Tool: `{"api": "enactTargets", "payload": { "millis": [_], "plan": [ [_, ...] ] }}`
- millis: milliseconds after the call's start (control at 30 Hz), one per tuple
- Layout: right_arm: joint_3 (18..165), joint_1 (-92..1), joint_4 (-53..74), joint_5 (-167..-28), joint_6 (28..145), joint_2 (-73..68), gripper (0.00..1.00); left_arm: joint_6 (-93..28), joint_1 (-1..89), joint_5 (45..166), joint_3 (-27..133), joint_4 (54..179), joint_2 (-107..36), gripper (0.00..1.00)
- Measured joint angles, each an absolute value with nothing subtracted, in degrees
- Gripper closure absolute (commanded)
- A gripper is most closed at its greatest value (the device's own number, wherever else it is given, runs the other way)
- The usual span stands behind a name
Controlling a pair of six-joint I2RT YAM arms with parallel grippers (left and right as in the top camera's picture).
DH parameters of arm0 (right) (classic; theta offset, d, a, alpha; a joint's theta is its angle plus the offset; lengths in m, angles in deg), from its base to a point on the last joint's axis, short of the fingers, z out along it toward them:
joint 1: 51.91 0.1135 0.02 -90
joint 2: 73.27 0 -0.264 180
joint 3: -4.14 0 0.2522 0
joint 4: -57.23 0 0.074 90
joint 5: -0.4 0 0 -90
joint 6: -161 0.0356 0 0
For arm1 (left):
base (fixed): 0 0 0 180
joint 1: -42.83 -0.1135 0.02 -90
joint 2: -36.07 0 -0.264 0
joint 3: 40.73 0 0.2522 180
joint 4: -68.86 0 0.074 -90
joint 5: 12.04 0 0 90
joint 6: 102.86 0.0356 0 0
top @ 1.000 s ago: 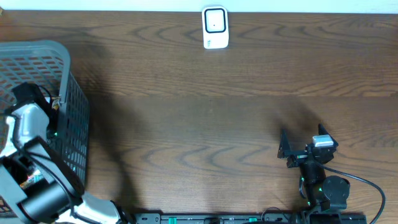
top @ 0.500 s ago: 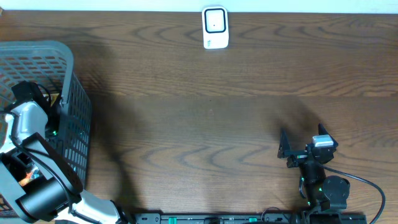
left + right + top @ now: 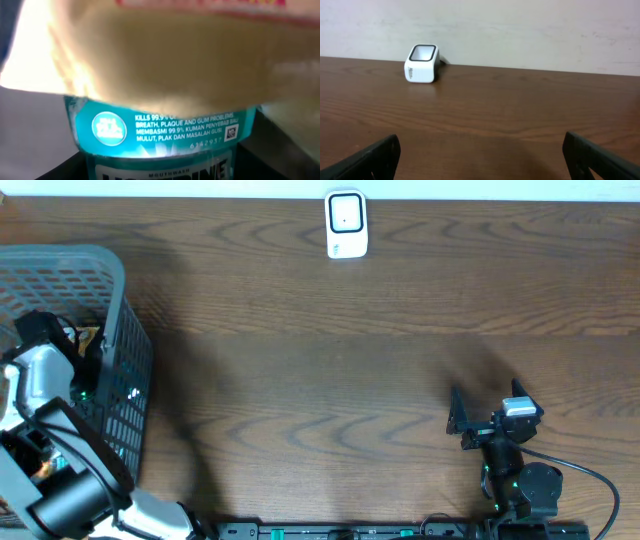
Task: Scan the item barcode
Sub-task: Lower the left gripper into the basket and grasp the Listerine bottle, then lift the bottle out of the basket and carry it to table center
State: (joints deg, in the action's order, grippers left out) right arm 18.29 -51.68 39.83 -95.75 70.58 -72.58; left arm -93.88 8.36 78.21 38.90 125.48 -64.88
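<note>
A teal mouthwash bottle [image 3: 160,132] with white label text fills the lower part of the left wrist view. My left gripper [image 3: 160,172] sits shut on it, dark jaws against both of its sides. A pale yellow packet [image 3: 165,60] lies blurred in front of the bottle. No barcode shows, only a small square code on the label. From overhead, the left arm [image 3: 40,375] reaches down into the grey basket [image 3: 130,380], which hides the gripper. The white scanner [image 3: 346,224] stands at the table's far edge, also seen as the scanner [image 3: 422,63] ahead of my open, empty right gripper [image 3: 480,155].
The basket stands at the table's left edge, with a yellow item [image 3: 88,337] showing through its open top. My right gripper [image 3: 484,395] rests near the front right, cable trailing behind it. A pale wall [image 3: 520,30] runs behind the scanner.
The left jaws have narrowed from wide open onto the bottle. The basket's right rim has shifted to the right. The right arm has not moved.
</note>
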Motion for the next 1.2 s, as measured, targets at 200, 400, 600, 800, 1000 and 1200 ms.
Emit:
{"api": "enactTargets", "payload": {
  "millis": [200,400,600,800,1000,1200],
  "plan": [
    [18.29,-51.68,39.83,-95.75,70.58,-72.58,0.01,-90.29,8.40,80.92,38.92,125.50,-53.86,0.58],
    [18.29,-51.68,39.83,-95.75,70.58,-72.58,0.01,-88.83,8.40,81.55,39.03,125.43,-43.17,0.58],
    [18.29,-51.68,39.83,-95.75,70.58,-72.58,0.01,-88.21,8.40,81.70,39.03,125.21,-37.12,0.58],
    [18.29,-51.68,39.83,-95.75,70.58,-72.58,0.01,-87.95,8.40,81.70,39.03,121.65,-32.38,0.57],
    [18.29,-51.68,39.83,-95.75,70.58,-72.58,0.01,-87.93,8.38,81.70,39.03,119.60,-27.44,0.57],
    [18.29,-51.68,39.83,-95.75,70.58,-72.58,0.01,-87.82,8.38,83.10,41.02,119.38,-25.75,0.57]
  ]
}}
